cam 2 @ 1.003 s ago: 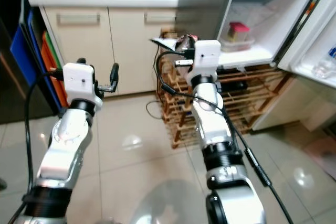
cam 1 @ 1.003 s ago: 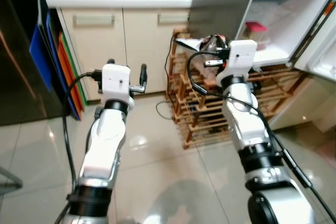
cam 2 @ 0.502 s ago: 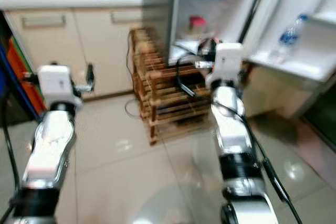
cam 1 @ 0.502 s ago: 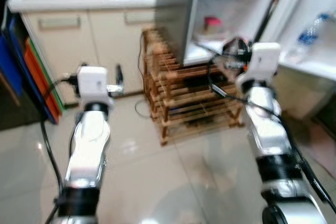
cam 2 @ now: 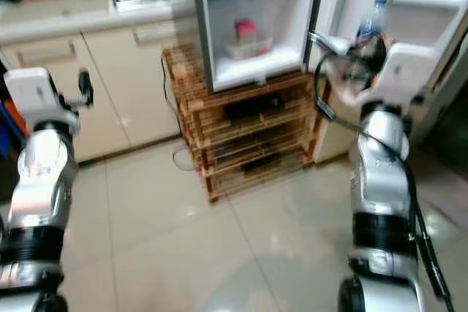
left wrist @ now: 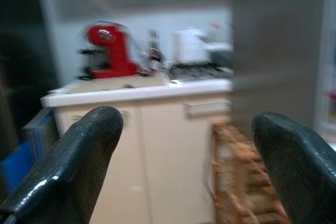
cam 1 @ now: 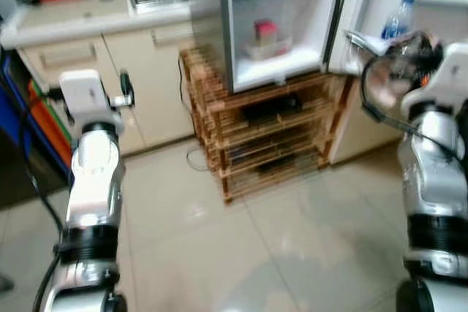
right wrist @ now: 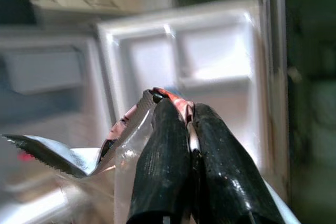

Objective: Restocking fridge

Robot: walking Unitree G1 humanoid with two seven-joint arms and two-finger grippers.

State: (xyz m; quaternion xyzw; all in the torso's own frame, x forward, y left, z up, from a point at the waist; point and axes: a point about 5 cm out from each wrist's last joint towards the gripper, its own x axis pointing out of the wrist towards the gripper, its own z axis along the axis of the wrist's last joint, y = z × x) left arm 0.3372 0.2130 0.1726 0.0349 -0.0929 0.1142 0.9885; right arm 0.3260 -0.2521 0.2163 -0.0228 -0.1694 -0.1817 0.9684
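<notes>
Right end effector [right wrist: 181, 156]: its two black fingers [right wrist: 160, 166] are pressed together on the top edge of a clear plastic packet [right wrist: 113, 150], pinching it; the arm is raised in front of the open fridge door [cam 2: 431, 27].
Plastic packet: see-through, with a serrated edge and a reddish strip where the fingers clamp it; it hangs from the right end effector, near the door shelf; its contents cannot be made out.
Left end effector [left wrist: 181, 161]: fingers [left wrist: 79, 161] spread wide with nothing between them; held up at the robot's left, pointing towards the cream cabinets [cam 1: 95, 56].
Fridge [cam 1: 281, 27]: open, standing on the wooden rack; the white interior is lit.
Inside the fridge: a clear tub with a pink-red item [cam 1: 265, 32] on it sits on the bottom shelf, towards the back.
Fridge door: swung out to the robot's right; a water bottle with a blue cap [cam 1: 395, 23] stands upright in its shelf.
Wooden rack [cam 1: 267, 133]: slatted, with several tiers, under the fridge; dark items lie on its tiers, too blurred to name.
Counter [cam 1: 88, 20]: pale top over the cream cabinets, left of the fridge.
On the counter: a red appliance [left wrist: 107, 51], a dark bottle [left wrist: 153, 51] beside it, and a white appliance [left wrist: 189, 45] further along towards the fridge.
Beside the cabinets: blue and orange flat boards [cam 1: 33, 118] stand on edge at the far left.
Floor [cam 1: 241, 253]: glossy pale tiles; a thin cable [cam 1: 194, 157] lies by the rack's foot.
</notes>
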